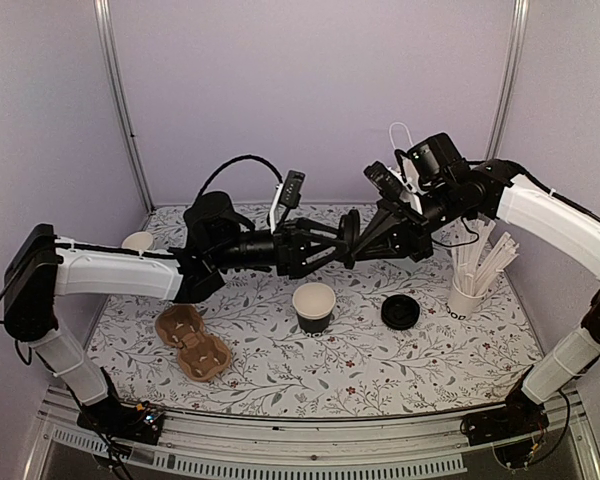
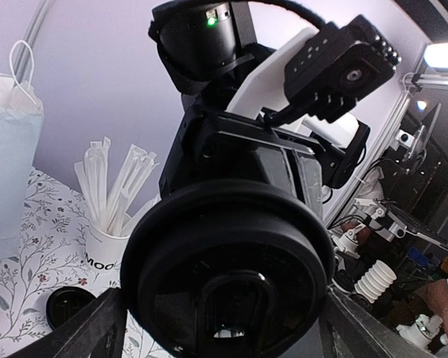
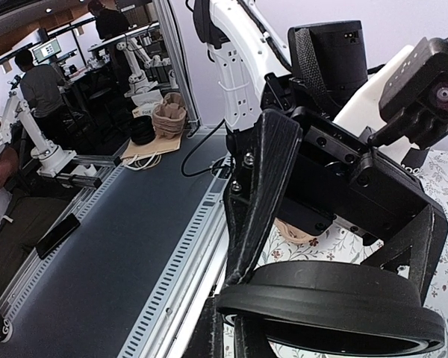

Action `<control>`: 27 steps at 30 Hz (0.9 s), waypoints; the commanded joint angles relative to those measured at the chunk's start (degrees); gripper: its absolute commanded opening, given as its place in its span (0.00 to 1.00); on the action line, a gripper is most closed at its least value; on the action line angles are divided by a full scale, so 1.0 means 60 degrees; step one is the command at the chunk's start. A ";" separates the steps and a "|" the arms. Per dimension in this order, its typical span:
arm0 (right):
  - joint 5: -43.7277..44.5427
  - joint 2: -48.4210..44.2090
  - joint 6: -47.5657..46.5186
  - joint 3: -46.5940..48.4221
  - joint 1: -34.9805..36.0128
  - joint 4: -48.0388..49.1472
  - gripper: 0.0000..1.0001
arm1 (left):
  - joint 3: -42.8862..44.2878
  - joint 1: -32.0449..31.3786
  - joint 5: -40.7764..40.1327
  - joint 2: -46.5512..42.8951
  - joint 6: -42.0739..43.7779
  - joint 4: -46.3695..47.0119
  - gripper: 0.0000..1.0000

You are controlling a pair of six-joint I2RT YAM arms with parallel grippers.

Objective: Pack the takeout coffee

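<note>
The black paper cup point(image 1: 313, 307) stands open and upright at mid-table, white inside. A round black lid point(image 1: 350, 238) hangs on edge in the air above and behind it, between both grippers. My left gripper point(image 1: 342, 245) spans the lid point(image 2: 224, 246) across its width, a finger point(image 3: 261, 186) touching the rim on each side. My right gripper point(image 1: 362, 240) pinches the lid's rim point(image 3: 336, 298) from the other side, its fingers close together. A second black lid point(image 1: 400, 312) lies flat to the right of the cup.
A white cup of wrapped stirrers point(image 1: 467, 290) stands at the right. The brown cup carrier point(image 1: 192, 343) lies front left. A small white cup point(image 1: 137, 240) sits far left. The pale-blue bag point(image 2: 7, 149) stands at the back, mostly hidden behind the right arm.
</note>
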 commanded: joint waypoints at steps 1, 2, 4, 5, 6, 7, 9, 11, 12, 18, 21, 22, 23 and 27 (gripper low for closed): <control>0.0313 0.0261 -0.0017 0.0158 0.0090 0.0147 0.00 | 0.0295 -0.0125 0.0319 0.0113 0.0178 0.0090 0.93; 0.0325 0.0285 -0.0017 0.0158 0.0089 0.0154 0.00 | 0.0272 -0.0126 0.0346 0.0107 0.0175 0.0143 0.93; 0.0341 0.0299 -0.0006 0.0158 0.0100 0.0147 0.00 | 0.0303 -0.0125 0.0302 0.0093 0.0178 0.0065 0.92; 0.0354 0.0315 -0.0002 0.0158 0.0101 0.0154 0.00 | 0.0311 -0.0125 0.0293 0.0083 0.0195 0.0025 0.90; 0.0376 0.0324 0.0009 0.0158 0.0094 0.0157 0.01 | 0.0312 -0.0117 0.0284 0.0097 0.0196 0.0005 0.89; 0.0404 0.0320 0.0012 0.0158 0.0106 0.0176 0.01 | 0.0312 -0.0110 0.0287 0.0103 0.0188 0.0006 0.87; 0.0467 0.0332 0.0027 0.0158 0.0116 0.0200 0.01 | 0.0292 -0.0098 0.0298 0.0112 0.0171 0.0026 0.83; 0.0520 0.0343 0.0027 0.0160 0.0116 0.0192 0.02 | 0.0251 -0.0075 0.0306 0.0099 0.0142 0.0031 0.79; 0.0596 0.0333 0.0027 0.0158 0.0116 0.0198 0.03 | 0.0233 -0.0058 0.0299 0.0073 0.0114 0.0024 0.77; 0.1457 0.0242 0.0003 0.0296 0.0103 -0.0027 0.23 | 0.0006 0.0431 -0.0037 -0.0662 0.0191 -0.1017 0.72; 0.2254 -0.0064 -0.0113 0.0111 0.0087 0.0084 0.34 | 0.0016 0.0796 -0.0787 -0.1573 0.0917 -0.2874 0.72; 0.2642 -0.0174 -0.0111 -0.0100 0.0087 0.0330 0.38 | 0.0043 0.0910 -0.1054 -0.1896 0.1167 -0.3571 0.72; 0.3075 -0.0341 -0.0084 -0.0387 0.0087 0.0600 0.43 | 0.0097 0.1030 -0.1329 -0.2202 0.1379 -0.4246 0.73; 0.4736 -0.0373 -0.0056 -0.1049 0.0249 0.1150 0.51 | 0.0692 0.1436 -0.2763 -0.3078 0.2143 -0.7231 0.73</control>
